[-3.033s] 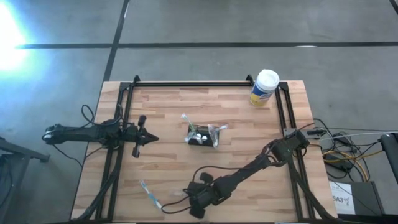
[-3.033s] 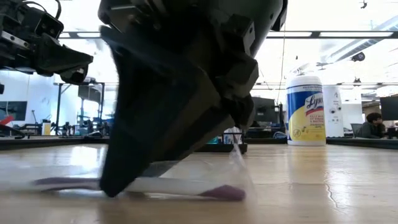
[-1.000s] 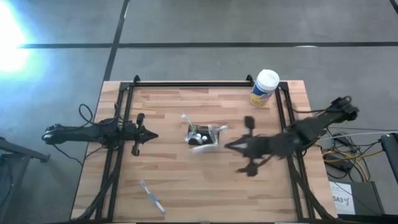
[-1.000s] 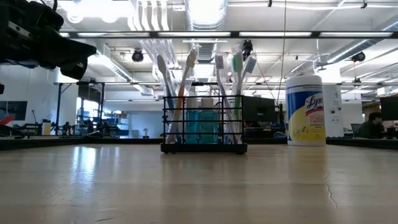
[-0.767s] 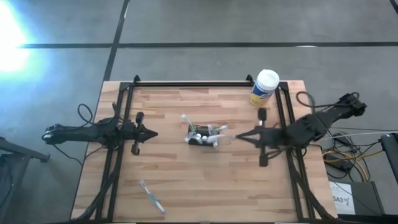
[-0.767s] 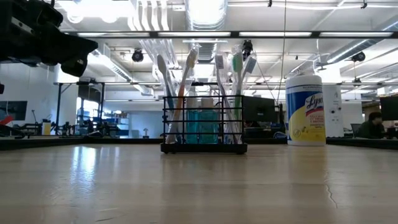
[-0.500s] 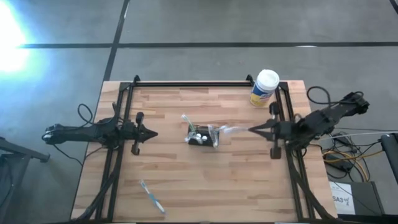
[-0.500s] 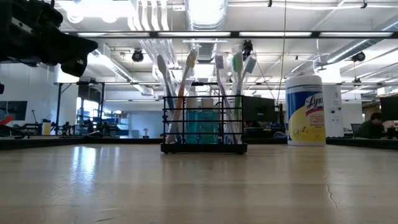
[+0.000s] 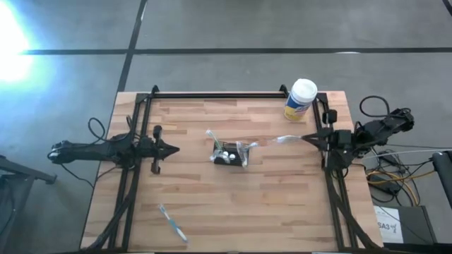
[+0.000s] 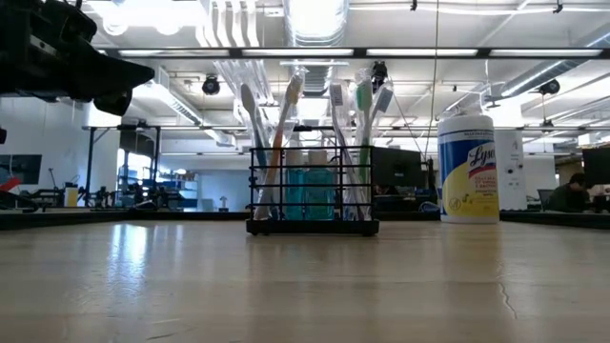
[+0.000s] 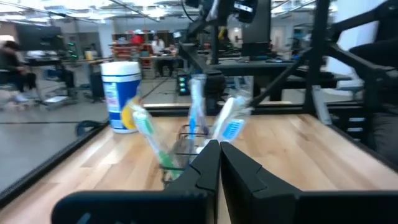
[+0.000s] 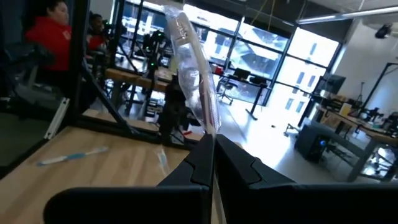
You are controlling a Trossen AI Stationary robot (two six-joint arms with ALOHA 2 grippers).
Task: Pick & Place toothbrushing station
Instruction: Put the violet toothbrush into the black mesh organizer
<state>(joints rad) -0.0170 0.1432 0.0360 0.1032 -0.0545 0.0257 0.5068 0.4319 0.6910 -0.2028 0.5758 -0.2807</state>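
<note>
The wooden table (image 9: 212, 212) carries the toothbrushing station (image 9: 231, 154), a small black mesh-sided holder standing upright near the table's centre with several toothbrushes and a teal bottle inside it. At the far right corner stands a wipes canister (image 9: 301, 99), well apart from the station. The left gripper (image 9: 174, 149) hangs left of the station, pointing toward it, with its fingers pressed together and holding nothing. The right gripper (image 9: 305, 138) sits at the right edge of the table, just near of the canister; its fingers are clamped on the end of a wrapped toothbrush (image 9: 285, 139), which juts leftward toward the station. A second, loose toothbrush (image 9: 171, 223) lies flat at the near left of the table.

The step in hand appears to be carrying the wrapped toothbrush to the station. To do it well, the right arm should turn the brush upright over the holder before lowering, aim for a free gap between the brushes already standing there, and release only once the lower end is inside the mesh walls. A light descent is advisable: the holder looks light and could tip or slide if nudged sideways. The thin wrapper may slip in the grip.
</note>
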